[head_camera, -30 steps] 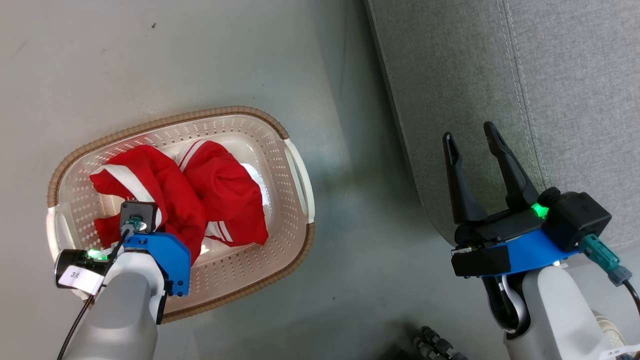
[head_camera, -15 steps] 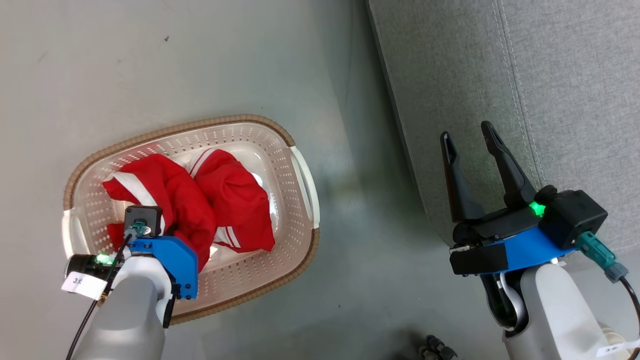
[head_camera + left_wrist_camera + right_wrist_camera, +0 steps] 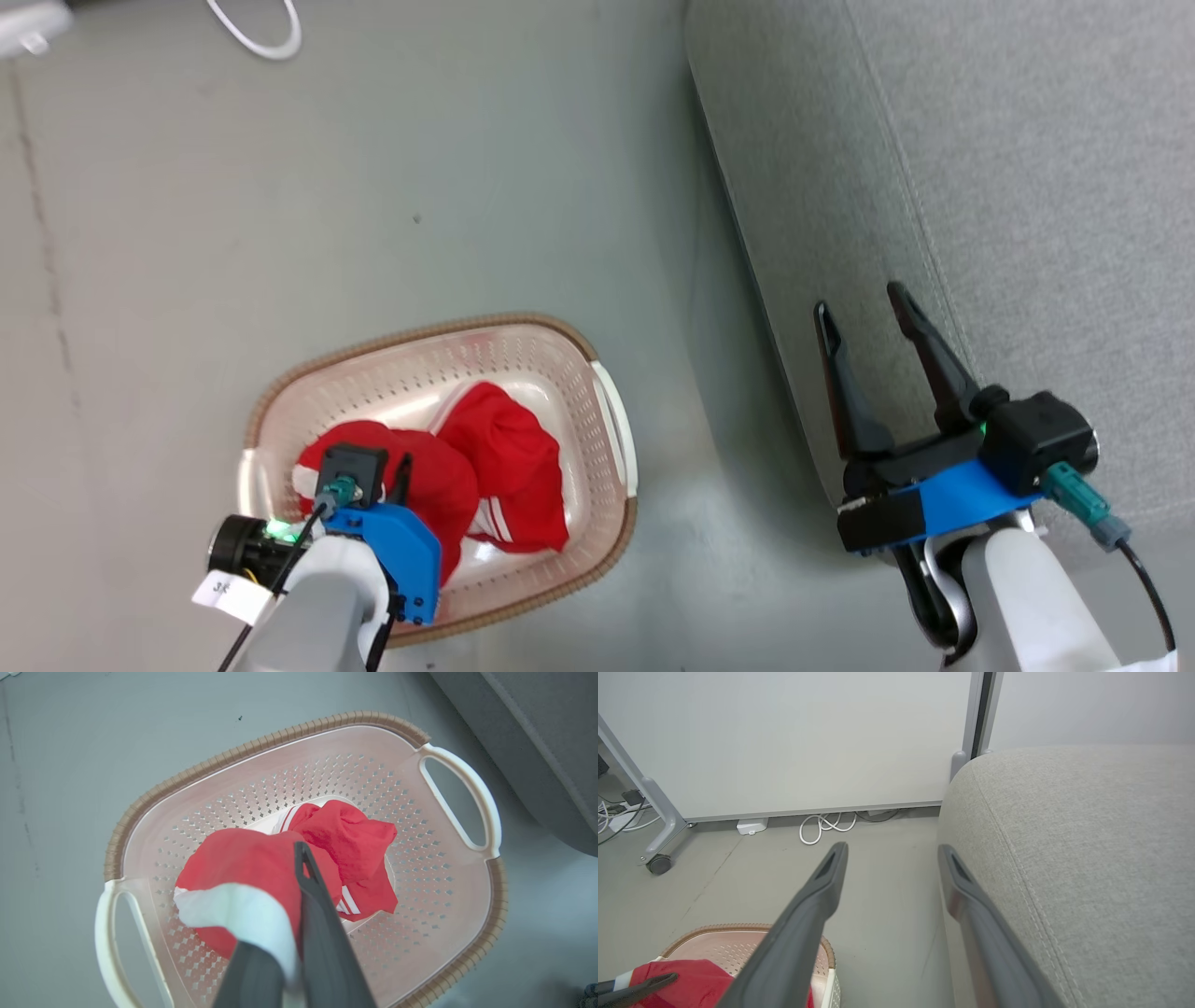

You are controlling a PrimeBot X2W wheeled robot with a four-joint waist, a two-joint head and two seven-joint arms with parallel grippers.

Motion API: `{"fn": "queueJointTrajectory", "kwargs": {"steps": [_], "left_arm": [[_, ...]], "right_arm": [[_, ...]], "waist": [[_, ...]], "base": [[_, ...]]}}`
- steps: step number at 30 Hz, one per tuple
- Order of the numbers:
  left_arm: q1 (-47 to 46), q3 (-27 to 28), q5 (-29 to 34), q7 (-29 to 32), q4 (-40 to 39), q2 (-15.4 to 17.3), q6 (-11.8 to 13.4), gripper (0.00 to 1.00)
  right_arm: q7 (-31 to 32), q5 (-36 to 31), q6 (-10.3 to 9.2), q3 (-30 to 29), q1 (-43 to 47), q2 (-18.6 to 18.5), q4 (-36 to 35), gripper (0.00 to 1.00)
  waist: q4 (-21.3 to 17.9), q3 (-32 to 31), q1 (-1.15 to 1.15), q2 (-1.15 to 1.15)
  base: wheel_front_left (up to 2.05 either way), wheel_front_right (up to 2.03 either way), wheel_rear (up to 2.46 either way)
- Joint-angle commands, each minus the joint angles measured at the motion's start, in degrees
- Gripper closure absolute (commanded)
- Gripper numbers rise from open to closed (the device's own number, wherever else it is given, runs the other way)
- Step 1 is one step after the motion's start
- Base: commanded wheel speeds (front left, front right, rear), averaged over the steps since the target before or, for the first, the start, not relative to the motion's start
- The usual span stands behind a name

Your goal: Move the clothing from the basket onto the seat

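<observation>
Garment with white trim [image 3: 243,858] pinched over the basket [image 3: 261,746], seat [image 3: 1027,187] close by.
Our left gripper [image 3: 289,896] has its fingers [image 3: 322,933] closed on that red garment's bunched fabric, a grip we judge is meant to lift it clear; the second red garment [image 3: 350,844] lies on the basket's bottom. Our right gripper [image 3: 859,301] hangs beside the seat's rounded edge, fingers spread and empty. The basket stands on a smooth grey floor [image 3: 373,187], and a white cable [image 3: 826,826] loops below a pale wall panel [image 3: 808,742].

Left claw [image 3: 295,877] clamped tight, pointing down; right claw [image 3: 859,301] spread wide apart.
</observation>
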Motion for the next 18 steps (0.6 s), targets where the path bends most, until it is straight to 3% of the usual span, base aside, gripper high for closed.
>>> {"fn": "queueJointTrajectory", "kwargs": {"steps": [1,12,18], "left_arm": [[1.17,-0.48,-0.39,-0.51,-0.68,-0.18,-0.44,1.00],[6.41,-5.01,-5.14,-0.89,-8.38,-1.05,-1.75,1.00],[9.02,-11.50,-9.10,-0.90,-16.79,-1.00,-1.78,1.00]], "right_arm": [[-0.23,-0.55,0.03,-0.21,1.19,-0.21,0.51,0.00],[-0.22,-2.03,0.03,-0.82,6.32,-0.21,3.54,0.00],[0.18,-2.61,0.03,-0.95,8.75,-0.21,4.44,0.00]], "waist": [[2.48,-5.32,0.01,0.00],[5.68,-16.66,0.01,0.00],[7.13,-21.43,0.01,0.00]], "base": [[0.00,0.00,0.00],[0.00,0.00,0.00],[0.00,0.00,0.00]]}}
